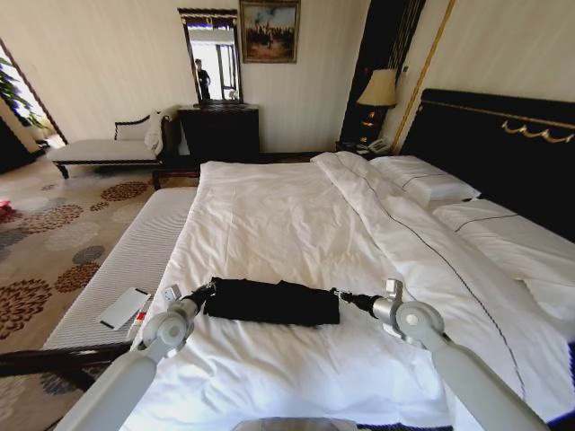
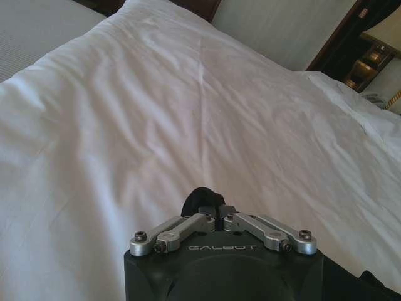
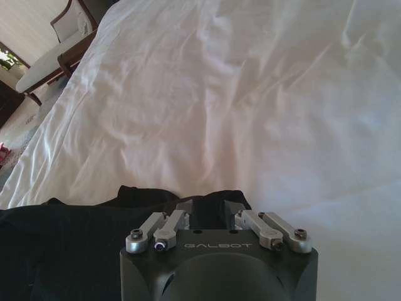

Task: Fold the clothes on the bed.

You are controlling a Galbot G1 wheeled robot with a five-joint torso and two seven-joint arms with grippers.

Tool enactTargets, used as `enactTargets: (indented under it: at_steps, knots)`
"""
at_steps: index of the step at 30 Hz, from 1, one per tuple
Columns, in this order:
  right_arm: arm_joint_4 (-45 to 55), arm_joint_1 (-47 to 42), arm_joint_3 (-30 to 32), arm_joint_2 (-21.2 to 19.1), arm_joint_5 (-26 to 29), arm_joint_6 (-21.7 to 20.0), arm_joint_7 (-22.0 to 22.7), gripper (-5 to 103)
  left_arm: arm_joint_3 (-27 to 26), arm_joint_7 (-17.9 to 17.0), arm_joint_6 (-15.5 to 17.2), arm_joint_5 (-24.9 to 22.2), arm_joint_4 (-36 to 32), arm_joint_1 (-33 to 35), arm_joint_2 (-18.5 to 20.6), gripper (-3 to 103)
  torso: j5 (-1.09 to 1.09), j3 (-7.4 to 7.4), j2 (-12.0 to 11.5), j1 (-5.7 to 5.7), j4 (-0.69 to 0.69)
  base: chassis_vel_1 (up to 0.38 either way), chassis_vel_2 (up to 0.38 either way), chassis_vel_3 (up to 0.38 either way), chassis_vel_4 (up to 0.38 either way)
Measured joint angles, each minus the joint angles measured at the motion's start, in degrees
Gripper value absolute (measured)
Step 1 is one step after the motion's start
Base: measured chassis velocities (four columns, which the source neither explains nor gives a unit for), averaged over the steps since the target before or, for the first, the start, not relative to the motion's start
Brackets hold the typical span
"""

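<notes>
Looking down from the head camera, I see the large double bed with white sheets and a dark, gold-trimmed headboard [image 1: 296, 224] spreading across the centre and right of the frame, its white pillows [image 1: 431, 184] stacked at the upper right. A pale chaise lounge [image 1: 108, 144] sits at the upper left, against the striped wall. Along the bed's left edge runs a grey ribbed bench [image 1: 126, 269] with a flat white card [image 1: 124, 308] lying on it in the lower left.

Next in size, the black soft-fabric T-shirt [image 1: 272, 302] lies in the lower centre of the frame as a narrow folded band stretched sideways across the white duvet.

My left gripper [image 1: 208, 293] is at the band's left end; in the left wrist view its fingers [image 2: 216, 213] are pinched together on a small tuft of black cloth [image 2: 202, 197]. My right gripper [image 1: 341, 294] is at the band's right end; in the right wrist view its fingertips [image 3: 183, 207] are opening at the black fabric's edge [image 3: 94, 244], low in the frame.
</notes>
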Motion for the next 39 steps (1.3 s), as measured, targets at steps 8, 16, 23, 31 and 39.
enactTargets:
  at_steps: [8,16,23,31,39]
  knots:
    - [-0.22,0.80,-0.28,-0.07,-0.70,0.72,-0.07,62,-1.08,-0.53,-0.01,1.08,0.40,-0.09,-0.28,28,0.00,0.00,0.00,0.00,0.00,0.000,0.000,0.000,0.000]
    - [0.97,-0.64,2.00,-1.00,-4.52,1.80,-0.82,90,-4.55,-0.13,-1.02,5.59,-1.00,2.47,0.96,55,0.00,0.00,0.00,-0.01,0.00,0.000,0.000,0.000,0.000]
    - [3.65,-3.28,4.56,-1.48,-9.15,4.13,-1.74,100,-7.43,1.12,-3.58,12.68,-3.54,6.46,2.27,82,0.00,0.00,0.00,-0.01,0.00,0.000,0.000,0.000,0.000]
    - [6.54,-9.83,8.82,0.33,-19.91,10.88,-5.30,100,-10.67,2.58,-7.80,22.86,-6.08,12.91,2.40,100,-0.01,0.00,0.00,-0.01,0.01,0.000,0.000,0.000,0.000]
    - [9.68,-18.01,14.56,3.77,-28.14,16.83,-8.11,100,-14.02,3.89,-13.44,32.06,-8.96,18.67,0.19,100,0.00,-0.01,0.00,-0.01,-0.01,0.000,0.000,0.000,0.000]
